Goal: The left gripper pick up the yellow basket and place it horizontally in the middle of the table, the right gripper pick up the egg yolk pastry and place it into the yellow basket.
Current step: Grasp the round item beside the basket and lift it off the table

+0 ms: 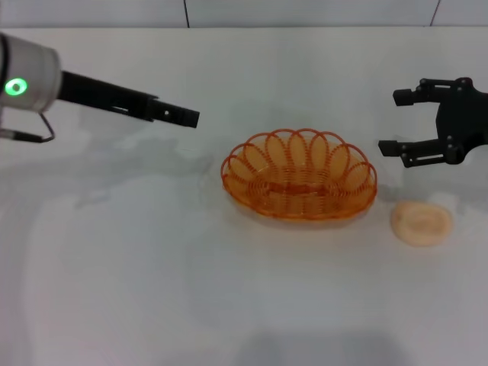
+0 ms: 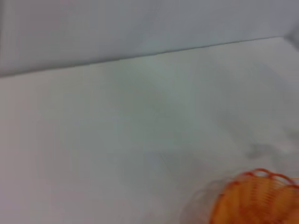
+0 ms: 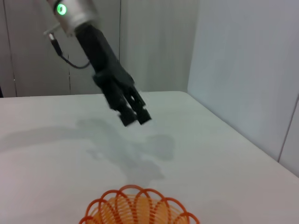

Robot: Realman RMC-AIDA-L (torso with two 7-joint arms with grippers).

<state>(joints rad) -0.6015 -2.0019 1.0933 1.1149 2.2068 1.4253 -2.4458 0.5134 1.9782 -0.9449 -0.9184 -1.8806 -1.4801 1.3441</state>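
Observation:
The orange basket (image 1: 358, 174) stands upright and lengthwise across the middle of the white table (image 1: 152, 267), with nothing in it. Its rim also shows in the left wrist view (image 2: 261, 198) and the right wrist view (image 3: 140, 205). The egg yolk pastry (image 1: 421, 223) lies on the table just right of the basket, apart from it. My left gripper (image 1: 191, 118) hangs raised to the left of and behind the basket, fingers apart and empty; it also shows in the right wrist view (image 3: 135, 116). My right gripper (image 1: 396, 122) is open and empty, above and behind the pastry.
The table's far edge meets a pale wall (image 1: 305, 11) at the back. A side edge of the table (image 3: 243, 140) runs along a wall in the right wrist view. Nothing else stands on the table.

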